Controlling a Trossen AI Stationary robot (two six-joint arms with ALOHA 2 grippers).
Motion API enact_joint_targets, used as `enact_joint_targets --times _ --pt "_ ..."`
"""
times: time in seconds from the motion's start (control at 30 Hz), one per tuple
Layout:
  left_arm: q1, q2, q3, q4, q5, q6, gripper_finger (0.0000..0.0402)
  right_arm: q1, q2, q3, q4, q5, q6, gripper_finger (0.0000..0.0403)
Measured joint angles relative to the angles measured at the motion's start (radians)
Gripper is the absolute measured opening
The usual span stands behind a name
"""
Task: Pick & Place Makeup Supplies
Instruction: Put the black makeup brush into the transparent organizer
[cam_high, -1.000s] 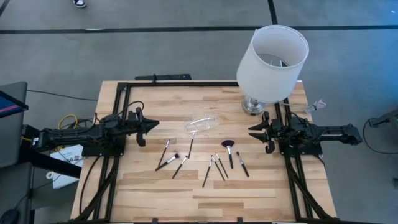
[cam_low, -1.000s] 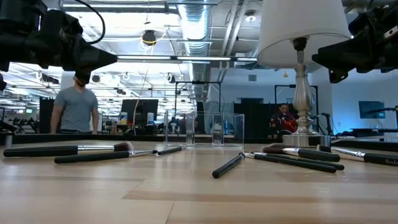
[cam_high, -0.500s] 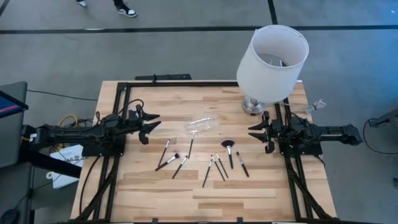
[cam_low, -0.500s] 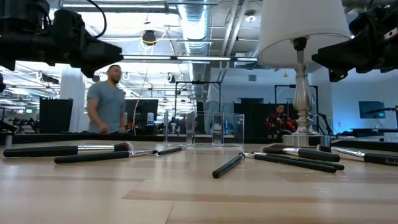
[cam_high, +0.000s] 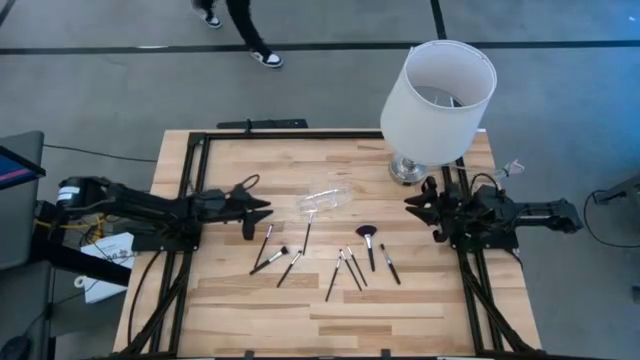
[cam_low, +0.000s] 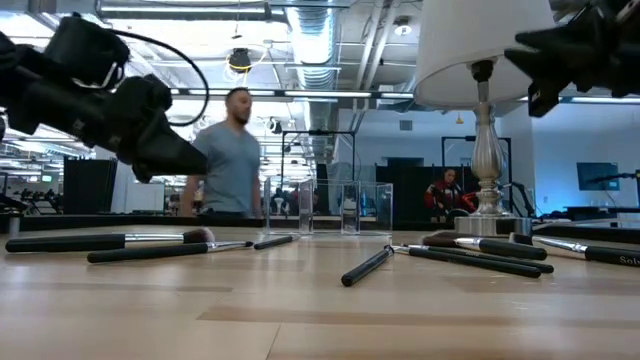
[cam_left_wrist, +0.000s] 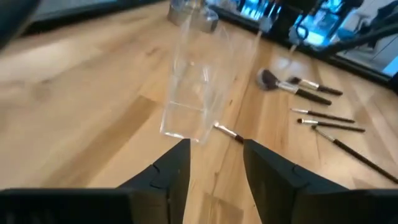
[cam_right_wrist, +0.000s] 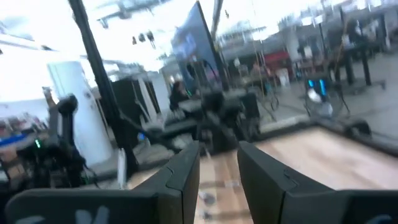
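Makeup brushes (cam_high: 330, 260) on table, just beyond parted left gripper (cam_high: 262, 210)

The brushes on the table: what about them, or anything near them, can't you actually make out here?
- Brushes, high view: too small to count surely or tell bristle shapes, apart from one fan head.
- Clear holder, left wrist view: blurred; whether it holds anything is unclear.
- Table, right wrist view: blurred; no brushes can be made out.
- Lamp, low view: shade cut off by the top edge.
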Motion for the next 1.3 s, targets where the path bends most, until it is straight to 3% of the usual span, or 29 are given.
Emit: enact_joint_targets --times 0.13,0.37,0.67,1.07,1.3 --pt "-0.034 0.092 0.069 -0.067 0.001 -0.001 0.0141 -0.008 0.0 0.0 0.055 0.0 -0.02 0.01" --pt "-0.099 0.159 0.17 -0.393 0.002 -0.103 0.014 -0.006 0.001 0.0 0.082 -0.001 -0.02 0.01" --pt "-0.141 0.144 0.184 -0.481 -0.033 -0.156 0.014 -0.007 0.0 0.0 0.206 0.0 -0.053 0.01" --pt "-0.193 0.144 0.173 -0.507 -0.116 -0.217 0.014 -0.008 0.001 0.0 0.102 0.005 -0.054 0.01" --pt "-0.226 0.144 0.168 -0.495 -0.137 -0.237 0.014 -0.008 0.001 0.0 0.1 0.076 -0.054 0.01"
